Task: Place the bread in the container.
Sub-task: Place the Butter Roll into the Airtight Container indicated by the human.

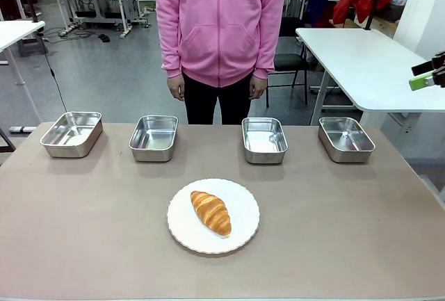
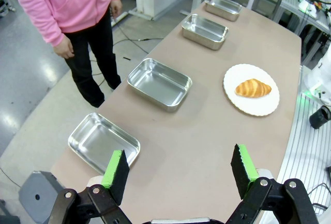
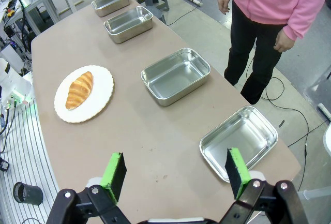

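Brown tabletop runs bare along its near edge beneath me. My left gripper (image 2: 178,169) hangs over the left end and my right gripper (image 3: 176,168) over the right end, both spread wide with nothing between the pads.

Toward the middle, nearer the near edge than the far one, the croissant (image 1: 211,212) lies slantwise on a round white plate (image 1: 243,226).

Along the far edge stand four empty stainless-steel pans: left-end pan (image 1: 71,134), left-middle pan (image 1: 154,137), right-middle pan (image 1: 264,140), right-end pan (image 1: 345,138). Behind them a person (image 1: 220,30) in a pink hoodie stands with hands down.

Nothing tells me which pan is meant; the two middle ones are closest to the croissant. I should straddle the thick middle across its width, close softly so the crust survives, lift clear of the plate's rim, and release low inside the pan.
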`<state>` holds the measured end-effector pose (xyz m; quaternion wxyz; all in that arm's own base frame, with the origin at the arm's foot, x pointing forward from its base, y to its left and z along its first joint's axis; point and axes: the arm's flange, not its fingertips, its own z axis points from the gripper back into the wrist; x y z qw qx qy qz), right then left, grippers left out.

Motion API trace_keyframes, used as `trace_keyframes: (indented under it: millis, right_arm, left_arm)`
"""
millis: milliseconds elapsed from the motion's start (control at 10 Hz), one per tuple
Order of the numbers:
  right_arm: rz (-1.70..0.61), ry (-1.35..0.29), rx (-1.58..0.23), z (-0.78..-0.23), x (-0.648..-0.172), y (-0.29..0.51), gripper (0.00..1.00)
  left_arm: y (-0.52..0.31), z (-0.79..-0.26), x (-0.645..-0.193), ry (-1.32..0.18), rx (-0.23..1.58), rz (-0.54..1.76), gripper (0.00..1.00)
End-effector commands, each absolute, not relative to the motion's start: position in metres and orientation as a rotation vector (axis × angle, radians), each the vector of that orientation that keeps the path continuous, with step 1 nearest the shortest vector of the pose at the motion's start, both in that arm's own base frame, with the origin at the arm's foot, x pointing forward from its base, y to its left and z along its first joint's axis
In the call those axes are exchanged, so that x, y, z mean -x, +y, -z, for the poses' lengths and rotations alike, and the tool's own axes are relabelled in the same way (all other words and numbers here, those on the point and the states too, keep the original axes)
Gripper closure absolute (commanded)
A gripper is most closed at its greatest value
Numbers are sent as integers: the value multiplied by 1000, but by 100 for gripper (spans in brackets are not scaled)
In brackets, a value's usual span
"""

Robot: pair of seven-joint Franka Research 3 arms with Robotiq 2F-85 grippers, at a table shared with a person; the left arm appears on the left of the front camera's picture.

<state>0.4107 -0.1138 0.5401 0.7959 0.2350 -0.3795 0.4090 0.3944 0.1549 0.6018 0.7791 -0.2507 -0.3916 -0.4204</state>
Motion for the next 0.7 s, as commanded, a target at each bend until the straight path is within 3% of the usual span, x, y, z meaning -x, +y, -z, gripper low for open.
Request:
trace_keyframes:
  millis: [0, 600]
  right_arm:
    - [-883, -821, -507, -542, -410, -113, 0]
    - [-883, -821, -507, -542, -410, -113, 0]
  left_arm:
    - [155, -602, -393, -850, 542, 909, 0]
    - [155, -602, -393, -850, 542, 909, 0]
